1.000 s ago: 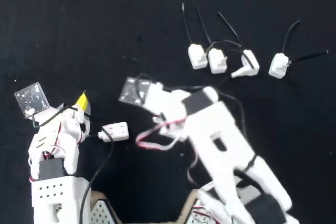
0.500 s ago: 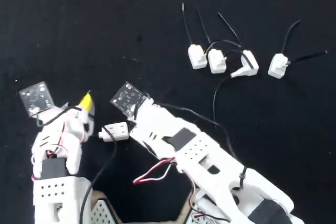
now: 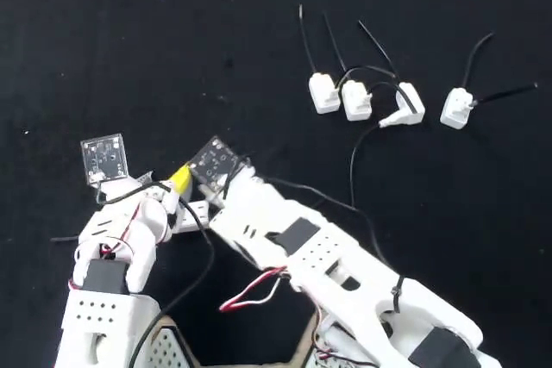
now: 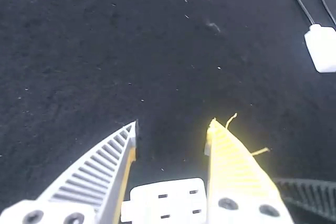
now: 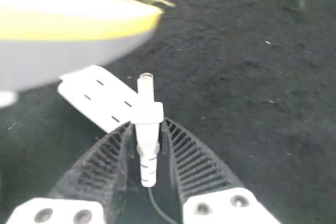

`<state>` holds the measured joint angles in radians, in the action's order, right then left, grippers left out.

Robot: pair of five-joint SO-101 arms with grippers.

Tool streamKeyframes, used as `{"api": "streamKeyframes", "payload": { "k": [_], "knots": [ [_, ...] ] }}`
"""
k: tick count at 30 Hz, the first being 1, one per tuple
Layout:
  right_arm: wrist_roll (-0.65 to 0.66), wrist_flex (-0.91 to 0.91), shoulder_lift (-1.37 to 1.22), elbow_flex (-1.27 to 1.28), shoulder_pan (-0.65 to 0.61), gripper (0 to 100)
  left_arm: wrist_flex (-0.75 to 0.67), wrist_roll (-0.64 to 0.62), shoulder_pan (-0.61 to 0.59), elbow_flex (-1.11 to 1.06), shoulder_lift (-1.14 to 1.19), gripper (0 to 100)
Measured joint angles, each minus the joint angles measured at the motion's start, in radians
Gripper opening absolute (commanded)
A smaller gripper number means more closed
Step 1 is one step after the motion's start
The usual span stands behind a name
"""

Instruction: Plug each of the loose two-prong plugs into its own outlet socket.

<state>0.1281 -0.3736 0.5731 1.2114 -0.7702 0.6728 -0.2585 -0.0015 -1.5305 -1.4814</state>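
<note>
The right fingers (image 5: 194, 166) are clamped on a small white plug (image 5: 147, 116), prongs pointing away from the wrist, with the tip just at the edge of the white socket (image 4: 165, 203). The socket lies flat on the black counter (image 3: 172, 58) with its slots facing up. The left fingers (image 4: 231, 171) are apart, hanging above the socket, and nothing shows that they are squeezing it. That is probably the main risk: if the socket is not pinned, the push of the plug could slide or tip it, and the prongs would skate across its face. The plug also looks off the slots, nearer the edge than any pair of them, so pressing down now would likely jam it against plain plastic or twist it in the grip. The two arms are crowded together, and the yellow left finger hangs just above the socket in the plug's path, so a bump is possible. The plug's cord (image 3: 354, 161) trails back across the counter and could tug the plug askew.
</note>
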Motion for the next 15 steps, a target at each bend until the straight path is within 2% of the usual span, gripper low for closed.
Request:
{"api": "streamKeyframes", "payload": {
  "k": [6, 11, 15],
  "knots": [
    [0.000, 0.000, 0.000, 0.000, -0.041, 1.1, 0.000, 0.009, 0.006, -0.002, 0.000, 22],
    [0.000, 0.000, 0.000, 0.000, -0.046, 1.1, 0.000, 0.106, 0.066, -0.021, 0.000, 22],
    [0.000, 0.000, 0.018, 0.000, -0.044, 1.1, 0.000, 0.123, 0.072, -0.021, 0.000, 22]
  ]
}}
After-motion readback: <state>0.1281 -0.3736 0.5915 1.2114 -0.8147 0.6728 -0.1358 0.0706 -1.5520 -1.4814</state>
